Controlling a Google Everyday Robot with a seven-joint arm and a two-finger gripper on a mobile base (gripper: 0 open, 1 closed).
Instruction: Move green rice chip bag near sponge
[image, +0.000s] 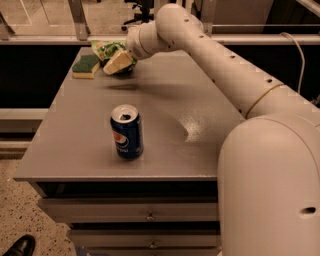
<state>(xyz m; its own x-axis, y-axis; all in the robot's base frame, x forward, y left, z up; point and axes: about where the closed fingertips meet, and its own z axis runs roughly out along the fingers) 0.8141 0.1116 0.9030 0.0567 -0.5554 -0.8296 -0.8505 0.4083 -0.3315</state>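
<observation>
The green rice chip bag (106, 50), wrinkly bright green with white print, lies at the table's far left, just right of and behind the sponge (86, 66). The sponge is a small block with a dark green top over pale yellow foam. My gripper (118, 63) is at the bag's right side, over its near edge and hiding part of it. I cannot tell whether it touches the bag. The bag and the sponge are very close, almost touching.
A blue Pepsi can (127, 132) stands upright, open, near the table's front middle. The grey table (165, 145) has drawers below. My white arm reaches across the right side. A black shoe (17, 246) is on the floor at bottom left.
</observation>
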